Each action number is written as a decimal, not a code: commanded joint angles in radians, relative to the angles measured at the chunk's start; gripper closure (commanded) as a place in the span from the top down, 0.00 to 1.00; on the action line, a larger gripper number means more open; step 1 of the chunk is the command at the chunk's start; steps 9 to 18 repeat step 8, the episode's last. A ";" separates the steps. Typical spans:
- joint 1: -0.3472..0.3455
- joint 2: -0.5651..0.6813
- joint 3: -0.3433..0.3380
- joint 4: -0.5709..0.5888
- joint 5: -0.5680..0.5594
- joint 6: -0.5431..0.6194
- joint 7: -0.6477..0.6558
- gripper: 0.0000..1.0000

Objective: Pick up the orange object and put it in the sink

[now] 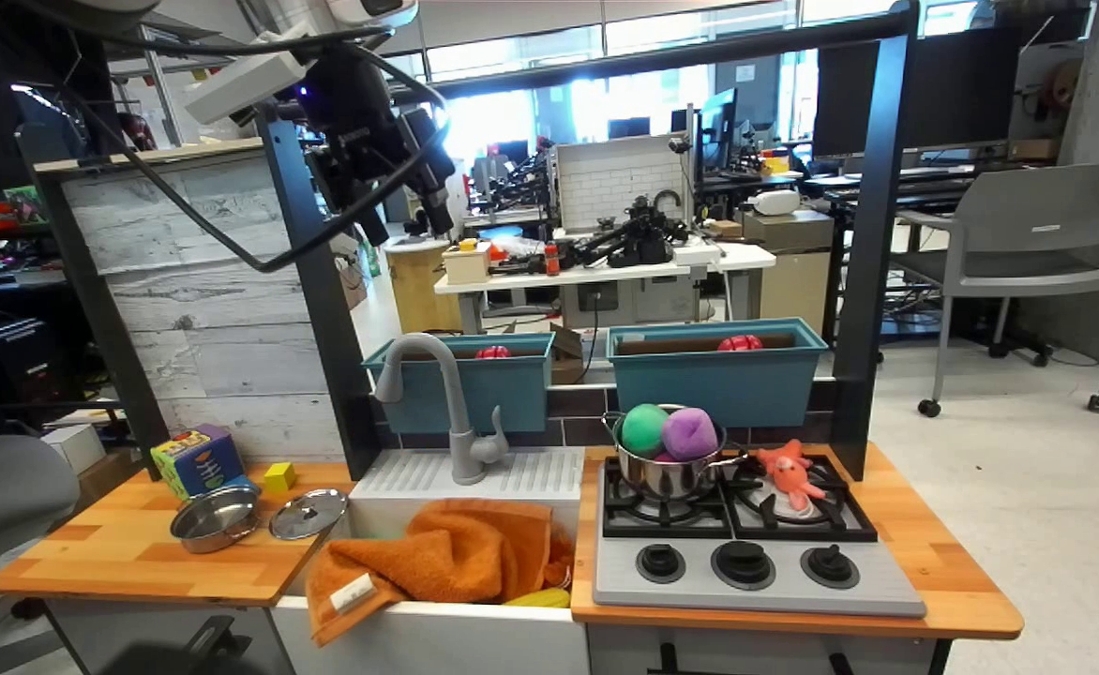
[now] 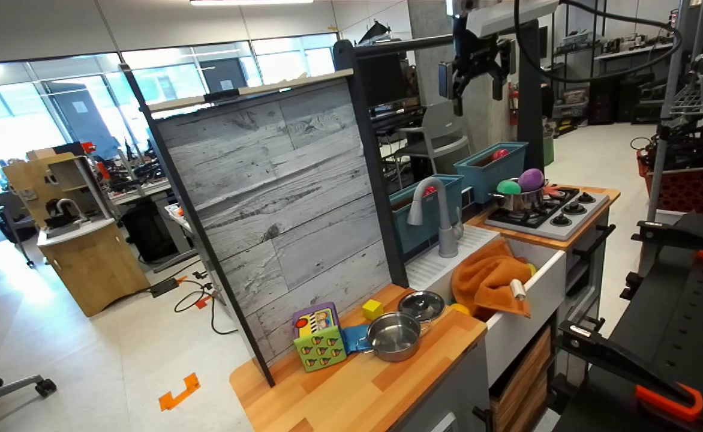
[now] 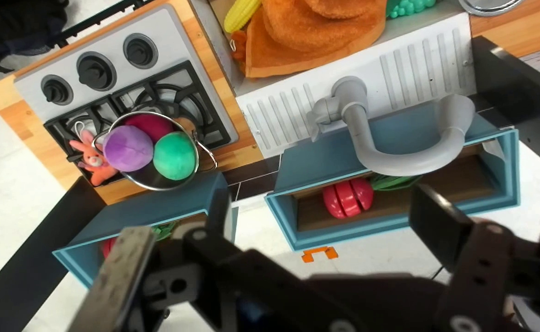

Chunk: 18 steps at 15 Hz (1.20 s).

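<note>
1. The claw (image 2: 477,94) hangs high above the wooden counter (image 1: 127,553), its fingers (image 3: 438,221) spread wide with a broad gap between them.
2. The orange towel (image 1: 474,553) lies bunched in the white sink (image 1: 474,636); one corner, with a white tag (image 1: 353,593), flops over the front edge.
3. In both exterior views the towel is far below the claw and well apart from it.
4. In the wrist view the towel sits at the top, partly cut off, and the grey faucet (image 3: 360,131) shows between it and the fingers.
5. A yellow toy corn cob (image 3: 241,14) lies just beside the towel in the sink; green toy grapes (image 3: 410,7) peek out at the towel's other side.
6. On the stove (image 1: 700,581) next to the sink stands a metal pot (image 1: 667,476) holding a green ball (image 1: 645,429) and a purple ball (image 1: 689,434).
</note>
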 commanded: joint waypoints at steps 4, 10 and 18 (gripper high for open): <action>-0.008 -0.014 0.010 -0.007 -0.002 -0.003 0.000 1.00; -0.008 -0.015 0.010 -0.009 -0.002 -0.003 0.000 1.00; -0.008 -0.015 0.010 -0.009 -0.002 -0.003 0.000 1.00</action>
